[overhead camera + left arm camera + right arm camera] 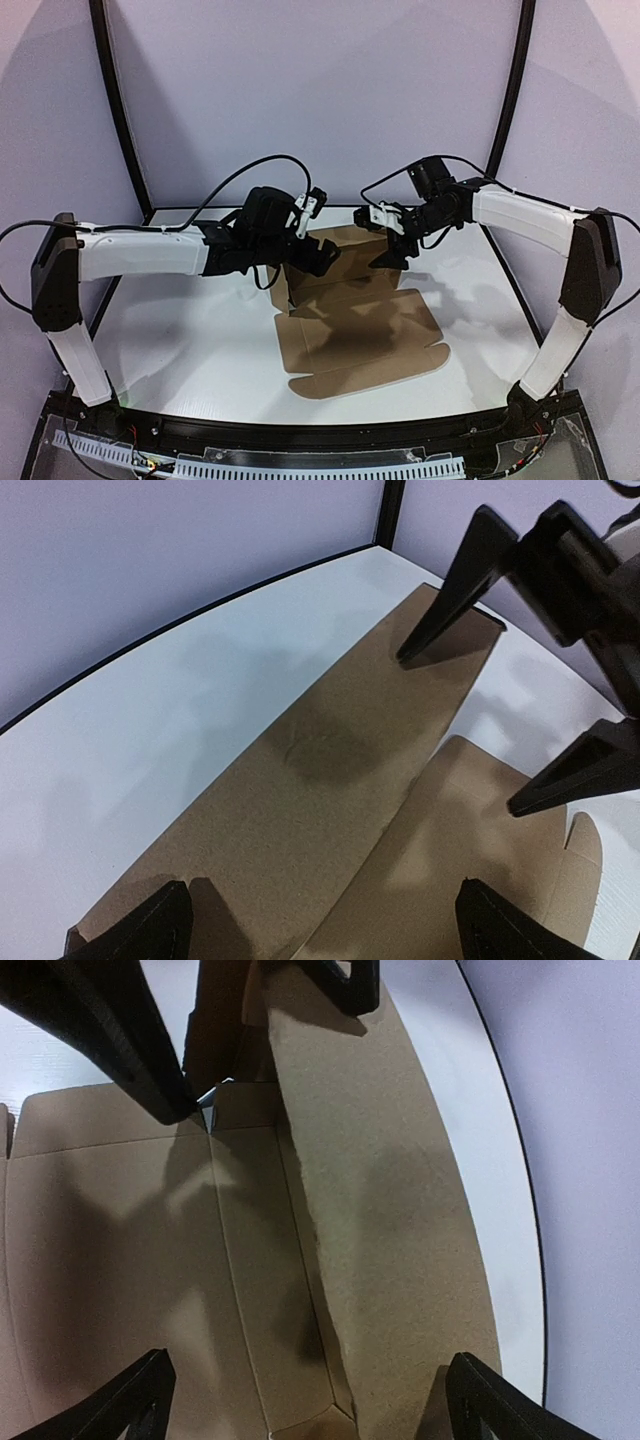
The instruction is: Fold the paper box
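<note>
The white, smooth table (pixel 200 340) carries the paper box (pixel 360 340) at its middle. The box is matte brown cardboard, die-cut with creases and rounded tabs. Most of it lies flat, spread toward the near edge, with its far panel raised as a long wall. Its long axis runs left to right, slightly skewed. The left gripper (pixel 318 258) and the right gripper (pixel 393 255), both black, face each other over that wall. Each has its jaws wide apart with the wall's rough top edge between them, gripping nothing.

Paper box (pixel 360 330) rear partly behind L pincer (pixel 318 258)
</note>
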